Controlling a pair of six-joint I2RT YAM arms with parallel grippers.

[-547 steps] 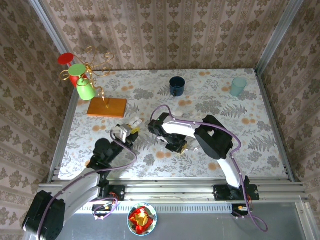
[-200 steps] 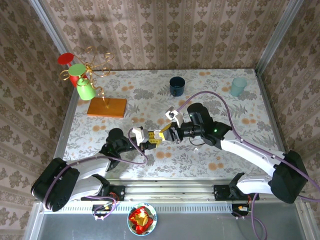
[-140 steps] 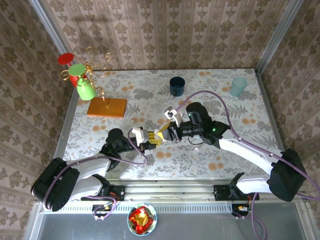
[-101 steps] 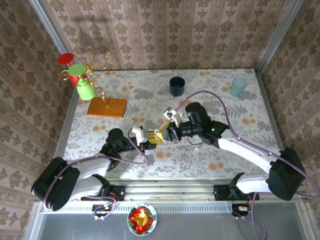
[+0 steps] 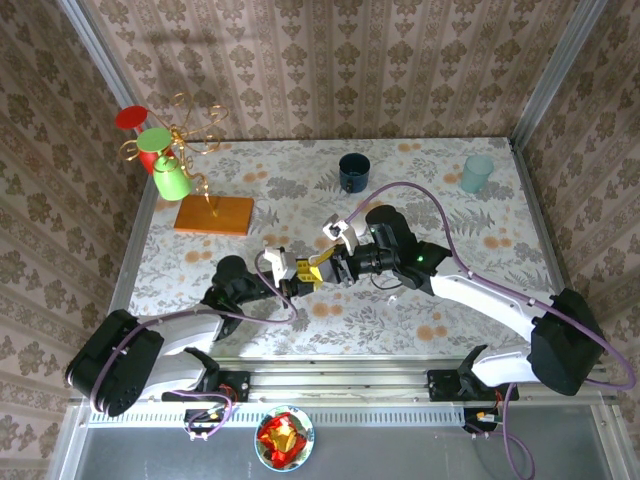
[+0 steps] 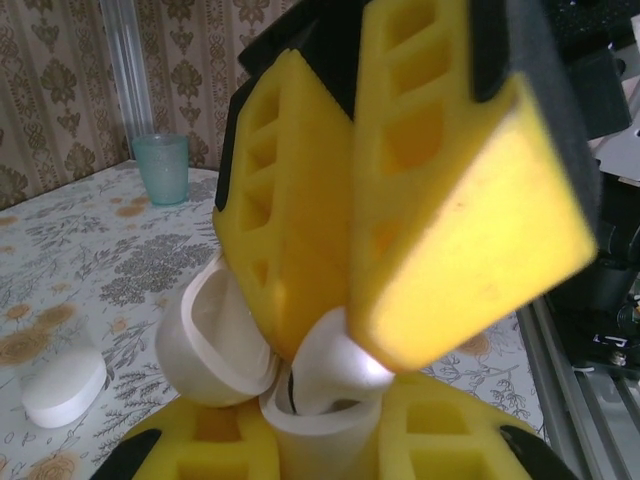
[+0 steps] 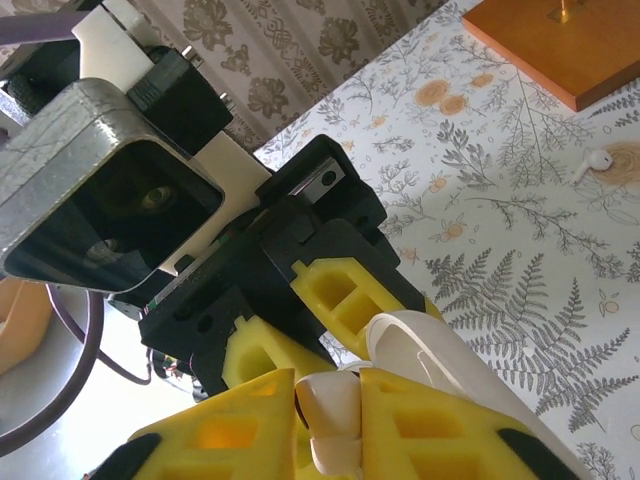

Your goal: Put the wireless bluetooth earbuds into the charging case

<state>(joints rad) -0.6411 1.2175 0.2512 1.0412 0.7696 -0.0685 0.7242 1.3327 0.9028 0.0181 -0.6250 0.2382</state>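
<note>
between yellow foam pads (image 6: 450, 200), glossy earbud (image 6: 335, 365)

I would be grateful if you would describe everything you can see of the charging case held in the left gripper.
The charging case is small, rounded and made of glossy white plastic. Its lid stands swung open to one side. The left gripper clamps its body between yellow foam fingers, above the floral table. The right gripper meets it from the opposite side and holds a white earbud at its open mouth, hiding the wells.
</note>
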